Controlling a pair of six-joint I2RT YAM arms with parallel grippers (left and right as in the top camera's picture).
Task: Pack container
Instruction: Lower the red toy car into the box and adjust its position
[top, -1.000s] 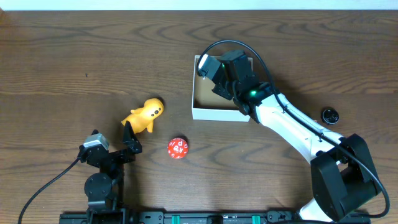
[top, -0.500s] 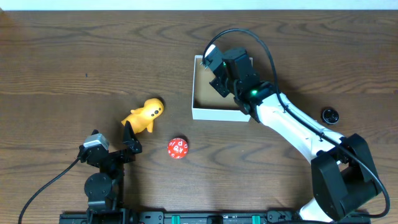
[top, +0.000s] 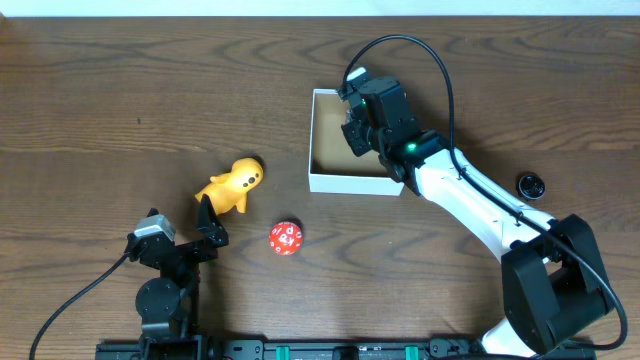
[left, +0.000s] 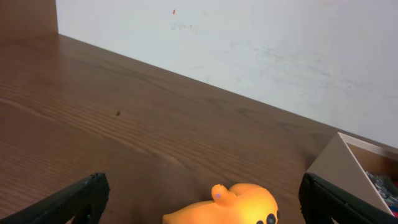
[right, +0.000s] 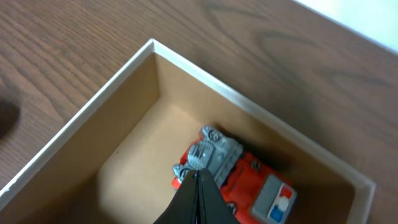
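The container (top: 345, 183) sits on the tabletop (top: 110, 90), a red-and-grey toy (right: 242, 177) inside. The right claw (right: 199, 180) is pressed together over it, perhaps touching. The left claw (left: 205, 196) is spread wide by the yellow duck (top: 233, 184).

The black left arm (top: 165, 290) sits folded compactly above its base, wrist low. The left gripper (top: 210, 225) faces forward with its two black fingers (left: 81, 198) spread fully apart and nothing between them. The white-and-black right arm (top: 470, 200) extends diagonally from its base. The right gripper (right: 198, 180) points downward, its tapered black fingers pressed together at the tips.
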